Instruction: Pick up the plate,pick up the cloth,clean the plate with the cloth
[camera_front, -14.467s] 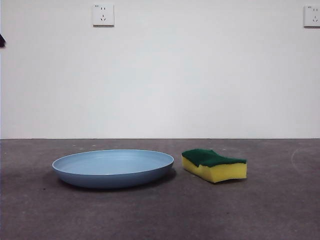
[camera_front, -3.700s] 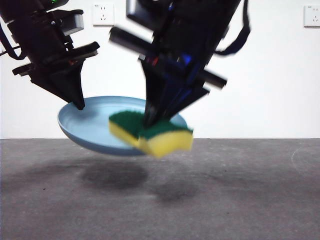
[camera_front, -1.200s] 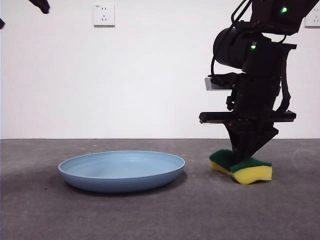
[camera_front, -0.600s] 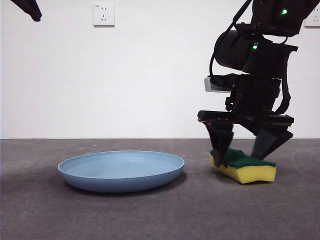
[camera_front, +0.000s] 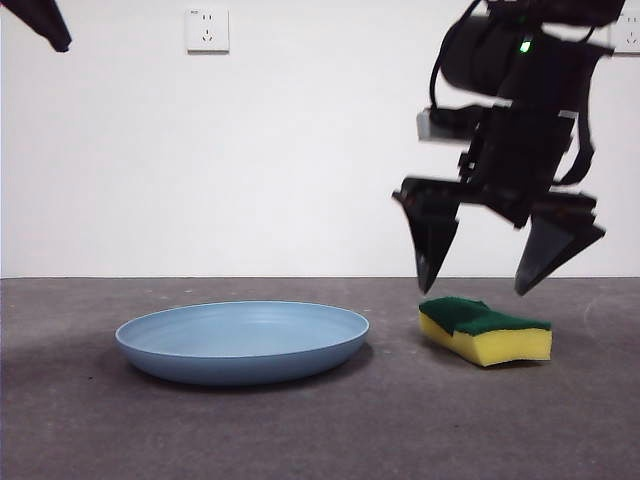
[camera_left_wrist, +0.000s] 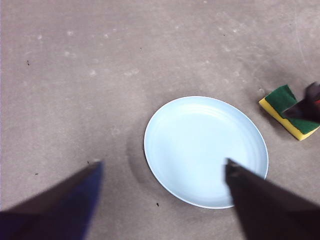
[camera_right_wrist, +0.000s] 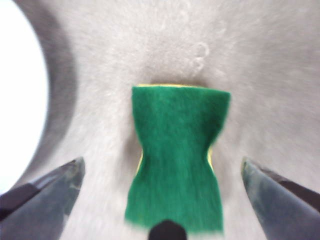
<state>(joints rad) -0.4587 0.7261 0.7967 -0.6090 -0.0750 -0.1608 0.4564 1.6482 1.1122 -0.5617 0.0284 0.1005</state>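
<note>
The light-blue plate (camera_front: 242, 340) lies flat on the grey table, left of centre; it also shows in the left wrist view (camera_left_wrist: 205, 150) and as a pale edge in the right wrist view (camera_right_wrist: 17, 100). The cloth, a yellow sponge with a green top (camera_front: 486, 331), lies on the table to the plate's right, green side up (camera_right_wrist: 177, 167) (camera_left_wrist: 290, 111). My right gripper (camera_front: 500, 280) (camera_right_wrist: 160, 172) is open and empty, a little above the sponge. My left gripper (camera_left_wrist: 162, 167) is open and empty, high above the plate; it shows as a black tip at the top left (camera_front: 40, 20).
A white wall with two sockets (camera_front: 207, 30) (camera_front: 624, 32) stands behind the table. Bare grey table (camera_front: 320, 430) lies in front of the plate and sponge.
My right gripper has opened, let go of the sponge and risen above it. The sponge now lies flat on the table. The plate lies a little further right than at first.
</note>
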